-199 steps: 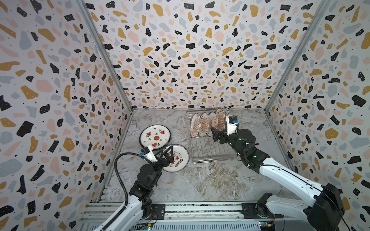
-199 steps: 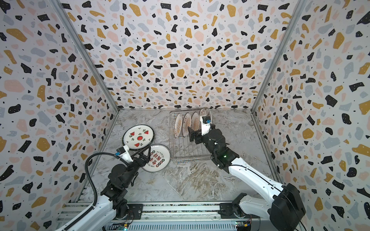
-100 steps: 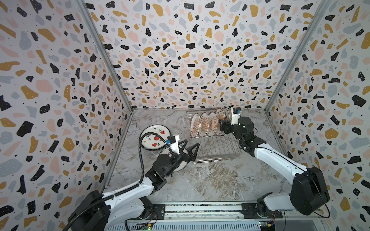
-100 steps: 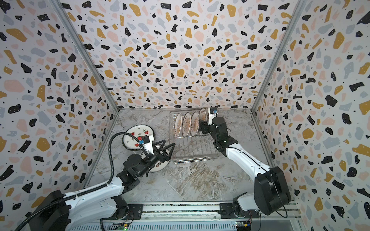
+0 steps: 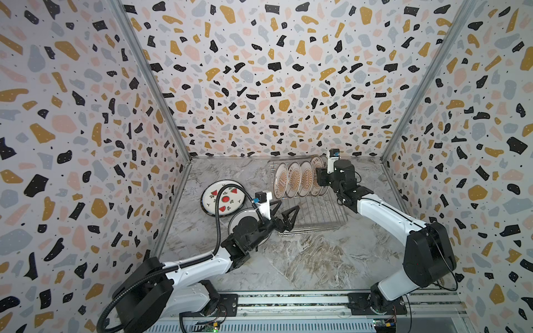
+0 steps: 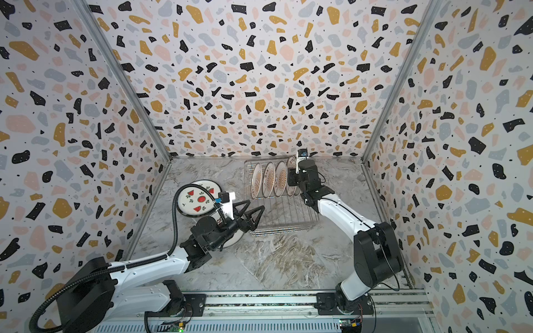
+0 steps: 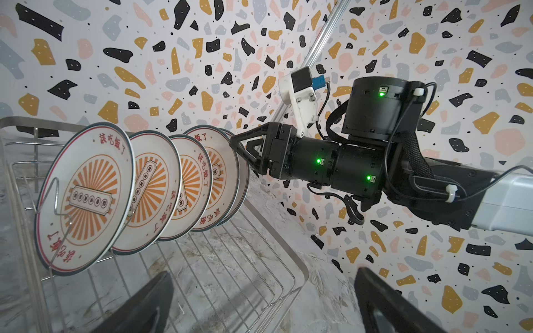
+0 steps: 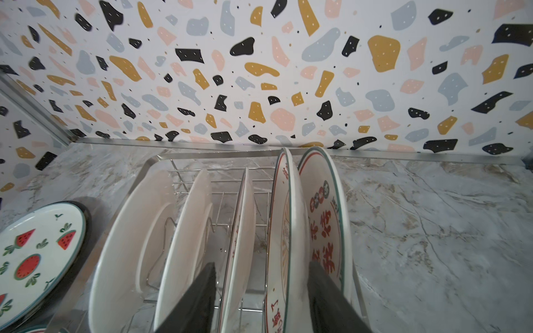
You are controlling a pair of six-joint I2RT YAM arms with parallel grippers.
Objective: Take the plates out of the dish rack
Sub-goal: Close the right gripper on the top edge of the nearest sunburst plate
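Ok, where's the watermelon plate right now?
In both top views the watermelon plate lies flat on the table, left of the dish rack, beside another flat plate.

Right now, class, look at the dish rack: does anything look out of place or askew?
Yes: the two plates at the dish rack's right end crowd together, rims seemingly touching, while the other three plates stand spaced apart.

1. The silver wire dish rack (image 5: 317,214) stood on the marble tabletop (image 5: 302,259).
2. Five white, dark-rimmed plates (image 7: 86,199), most showing orange sunbursts, stood on edge at its far end.
3. The watermelon plate (image 5: 223,197) lay flat left of the rack.
4. Another plate (image 5: 236,219) lay flat beside it, partly hidden.
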